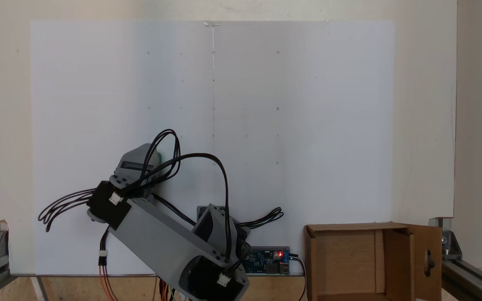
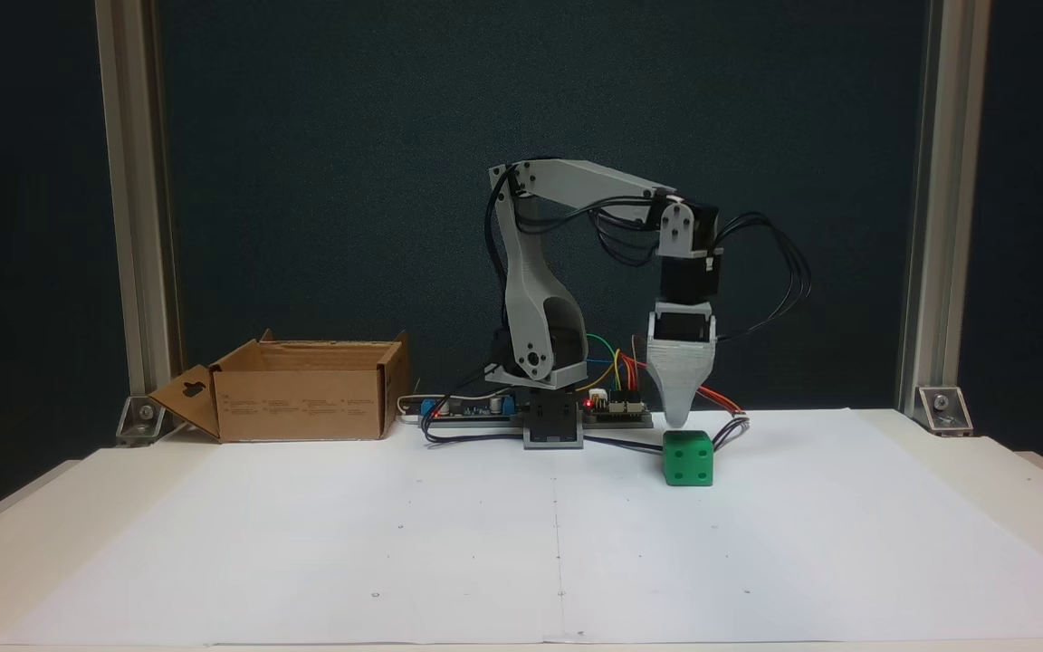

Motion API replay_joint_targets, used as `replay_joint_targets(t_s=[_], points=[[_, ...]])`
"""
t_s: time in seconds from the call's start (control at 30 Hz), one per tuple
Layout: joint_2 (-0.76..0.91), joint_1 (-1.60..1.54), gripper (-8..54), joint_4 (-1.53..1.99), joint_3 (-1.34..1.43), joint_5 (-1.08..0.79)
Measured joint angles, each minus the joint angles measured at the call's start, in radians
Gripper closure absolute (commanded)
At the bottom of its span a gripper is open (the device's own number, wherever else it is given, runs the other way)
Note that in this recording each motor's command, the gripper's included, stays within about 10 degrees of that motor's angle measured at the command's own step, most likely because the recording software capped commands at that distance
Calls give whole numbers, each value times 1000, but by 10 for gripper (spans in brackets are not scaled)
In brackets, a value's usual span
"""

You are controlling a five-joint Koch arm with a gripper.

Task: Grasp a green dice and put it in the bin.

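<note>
Gripper (image 2: 680,418) points straight down, tip just above the dice (image 2: 688,457); from the front only one tapered grey jaw shows, so I cannot tell whether the jaws are apart or together. No contact with the dice can be confirmed; a thin gap seems to remain between tip and cube top. In the top-down fixed view the gripper body covers the cube, with only a sliver of green (image 1: 157,157) at its edge. Dice sits on the white paper (image 2: 395,561), toward the table's back edge, right of the arm base (image 2: 553,426) in the front view. Bin (image 2: 304,389) stands at the back left corner in that view, well apart from the dice, flaps open, handle cut-out flap hanging outward. Paper between dice and bin is bare; black cables run close behind the dice. Dice: bright green, rounded corners, recessed same-colour pips, upright and flat on the paper.
</note>
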Motion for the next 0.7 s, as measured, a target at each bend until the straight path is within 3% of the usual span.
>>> replay_joint_targets(t_s=[0.37, 0.7], points=[[-3, -6, 5, 17, -5, 0], [-106, -6, 33, -34, -5, 0]])
